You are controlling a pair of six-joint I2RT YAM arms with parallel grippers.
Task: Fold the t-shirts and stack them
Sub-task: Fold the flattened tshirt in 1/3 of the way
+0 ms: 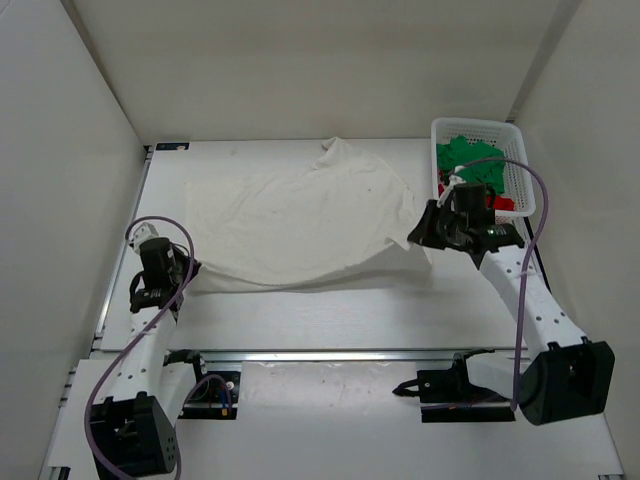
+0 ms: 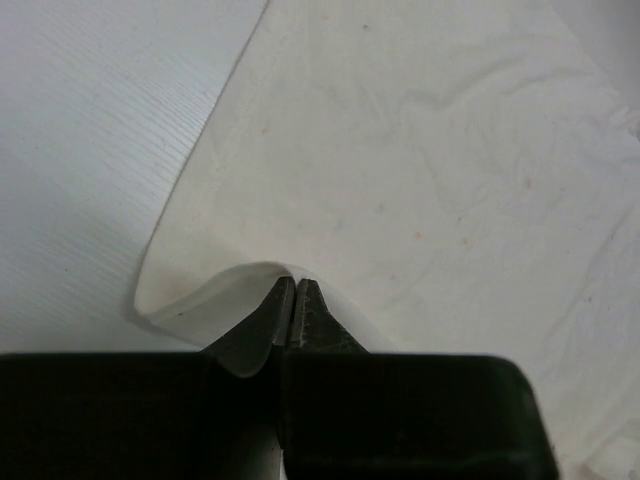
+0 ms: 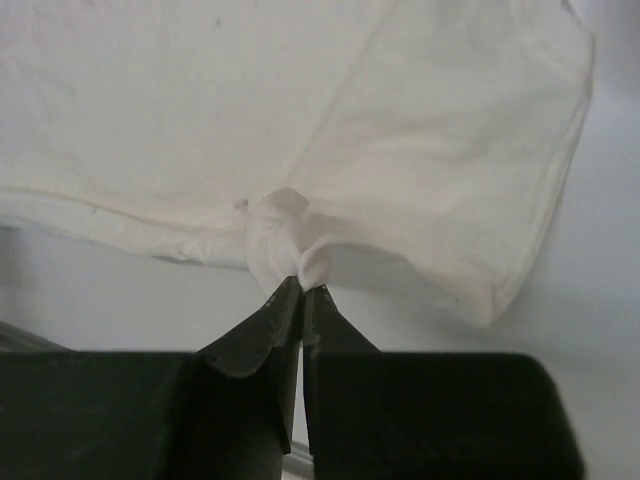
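The white t-shirt [image 1: 300,215] lies spread across the middle of the table, its near hem lifted off the surface. My left gripper [image 1: 190,268] is shut on the shirt's near left corner [image 2: 215,300], where the cloth curls over the jaws. My right gripper [image 1: 420,232] is shut on a bunched bit of the near right hem [image 3: 285,235], with a sleeve [image 3: 500,180] hanging beside it. The green t-shirt [image 1: 470,160] and the red t-shirt [image 1: 497,204] lie crumpled in the basket at the far right.
A white lattice basket [image 1: 520,150] stands at the far right, just behind my right wrist. White walls close in the table on the left, back and right. A metal rail [image 1: 330,354] runs across the near edge between the arm bases.
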